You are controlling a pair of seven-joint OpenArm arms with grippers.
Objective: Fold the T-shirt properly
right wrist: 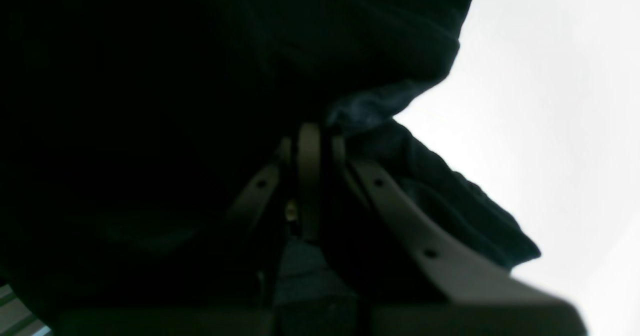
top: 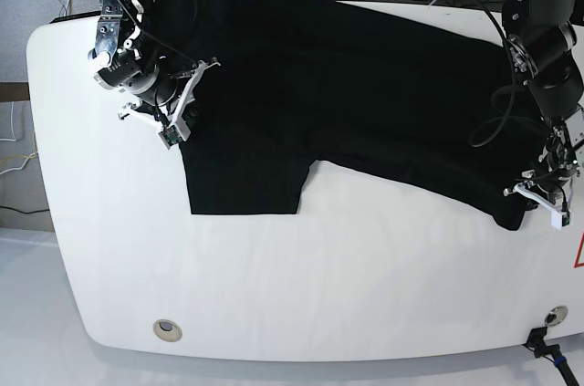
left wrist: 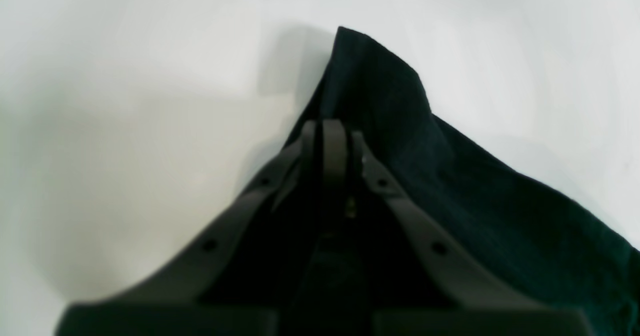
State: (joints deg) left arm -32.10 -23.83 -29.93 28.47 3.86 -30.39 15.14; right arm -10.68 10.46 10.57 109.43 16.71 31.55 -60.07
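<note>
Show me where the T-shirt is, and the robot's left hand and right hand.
T-shirt (top: 255, 176), base view, on the sleeve.
Left hand (left wrist: 321, 126), left wrist view, between the fingertips.
Right hand (right wrist: 322, 131), right wrist view, between the fingertips.

No readable text, label, brand or number shows in any view.

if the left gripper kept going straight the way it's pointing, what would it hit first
Most likely the T-shirt: the shut tips of the left gripper already sit against its black cloth, with the white tabletop probably next, though depth is hard to judge.
</note>
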